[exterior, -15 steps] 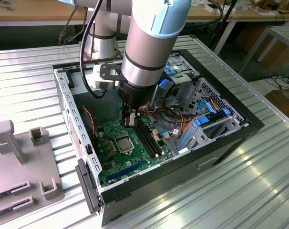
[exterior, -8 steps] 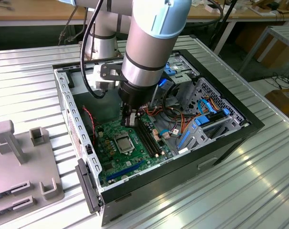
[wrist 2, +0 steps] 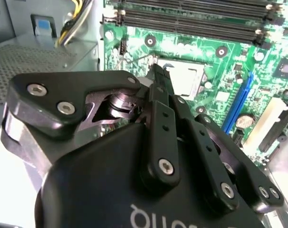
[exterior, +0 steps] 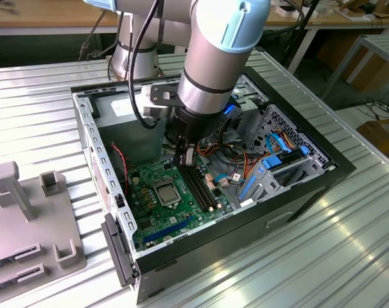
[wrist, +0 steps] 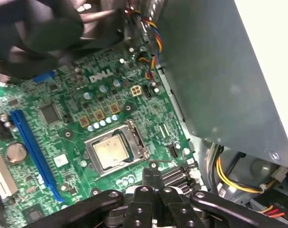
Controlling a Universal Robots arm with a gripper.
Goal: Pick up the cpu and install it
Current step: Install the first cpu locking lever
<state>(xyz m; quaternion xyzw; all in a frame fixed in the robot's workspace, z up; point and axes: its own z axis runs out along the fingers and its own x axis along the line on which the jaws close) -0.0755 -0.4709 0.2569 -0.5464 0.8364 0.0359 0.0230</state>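
The cpu (wrist: 110,152) is a flat dull silver square lying inside the shiny framed socket (wrist: 137,140) on the green motherboard (exterior: 175,215). In the exterior view the cpu (exterior: 167,191) sits near the middle of the board. My gripper (exterior: 185,158) hangs inside the open case, a little above the board, beside the socket and over the long black memory slots (exterior: 201,189). Both wrist views show its black fingers (wrist 2: 159,95) pressed together with nothing between them. The gripper (wrist: 151,174) tip stands just off the socket's edge, and the fingers hide part of the cpu (wrist 2: 184,76) in the second wrist view.
The black computer case (exterior: 297,192) lies open on a ribbed metal table (exterior: 323,256). A grey power supply box (wrist: 215,71) and coloured cables (exterior: 246,160) crowd the board's edges. Blue drive brackets (exterior: 271,167) stand at the exterior view's right. A grey fixture block (exterior: 27,212) sits at the left.
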